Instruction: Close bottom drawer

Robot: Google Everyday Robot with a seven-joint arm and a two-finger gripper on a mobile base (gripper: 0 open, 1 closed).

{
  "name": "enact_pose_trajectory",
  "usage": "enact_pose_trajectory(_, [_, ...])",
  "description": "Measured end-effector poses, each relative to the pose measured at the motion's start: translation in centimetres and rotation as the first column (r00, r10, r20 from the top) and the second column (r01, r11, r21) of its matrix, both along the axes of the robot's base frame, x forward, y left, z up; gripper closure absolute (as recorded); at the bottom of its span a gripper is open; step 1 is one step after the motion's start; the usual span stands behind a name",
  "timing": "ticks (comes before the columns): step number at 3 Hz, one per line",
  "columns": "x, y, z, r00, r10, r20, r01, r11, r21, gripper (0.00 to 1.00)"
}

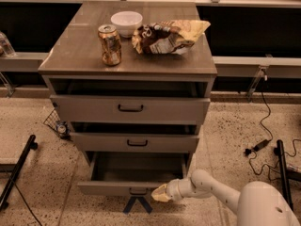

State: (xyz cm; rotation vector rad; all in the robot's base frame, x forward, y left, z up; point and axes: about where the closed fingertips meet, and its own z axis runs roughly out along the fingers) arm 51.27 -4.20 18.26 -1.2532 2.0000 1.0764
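Observation:
The bottom drawer is the lowest of three grey drawers. It stands pulled out, and its plain grey inside shows. A small dark handle sits at the middle of its front. My gripper is at the right part of that front, just right of the handle, touching or nearly touching it. The white arm comes in from the lower right.
The middle drawer and top drawer stand slightly out. On the cabinet top are a can, a white bowl and a chip bag. Cables lie on the floor at right; a black stand leg lies at left.

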Motion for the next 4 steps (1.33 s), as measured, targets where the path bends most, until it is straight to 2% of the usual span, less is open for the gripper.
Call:
enact_pose_trajectory(1, [-0.4, -1.6, 0.5, 0.9990, 0.015, -0.042, -0.015, 1.000, 0.002, 1.00])
enact_pose_trajectory(3, [-4.5, -4.0, 1.6, 0.9904, 0.078, -0.114, -0.076, 0.997, 0.019, 1.00])
enact_pose_trajectory(4, [-5.0, -3.7, 1.2, 0.9898, 0.078, -0.120, -0.076, 0.997, 0.016, 1.00])
